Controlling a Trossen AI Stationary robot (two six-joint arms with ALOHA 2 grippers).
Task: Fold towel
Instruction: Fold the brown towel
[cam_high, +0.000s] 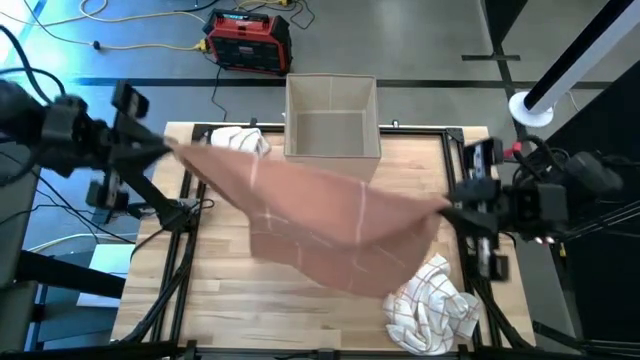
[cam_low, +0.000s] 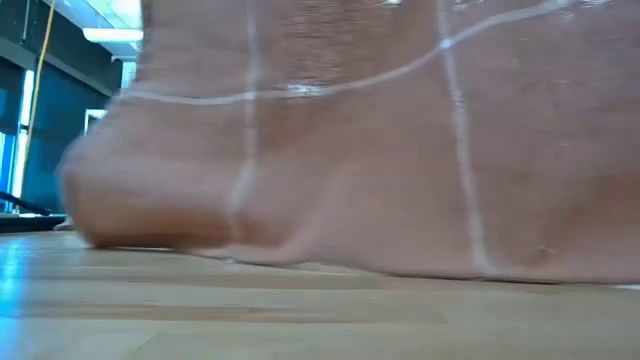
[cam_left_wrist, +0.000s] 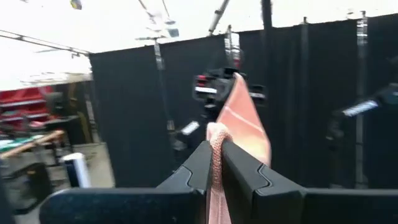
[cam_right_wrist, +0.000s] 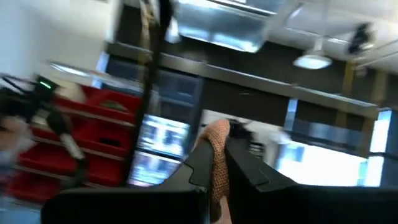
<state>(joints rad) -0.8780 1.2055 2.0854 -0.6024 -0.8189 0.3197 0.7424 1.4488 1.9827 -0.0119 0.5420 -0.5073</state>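
We see pink towel (cam_high: 320, 215) lifted, stretched between both arms over table (cam_high: 250, 300); lower edge drags on wood in low view. No fold made yet, we judge early stage: spread/lay flat, then fold remain.

L gripper (cam_high: 172, 150) at far-left table edge, jaws clamped tight on towel corner. R gripper (cam_high: 450, 208) at right edge, jaws pinched on opposite corner. Both arms raised, reaching inward.

Also on table: checked cloth (cam_high: 432, 305) near right, another cloth (cam_high: 238, 138) far left, box (cam_high: 331, 118) at back.
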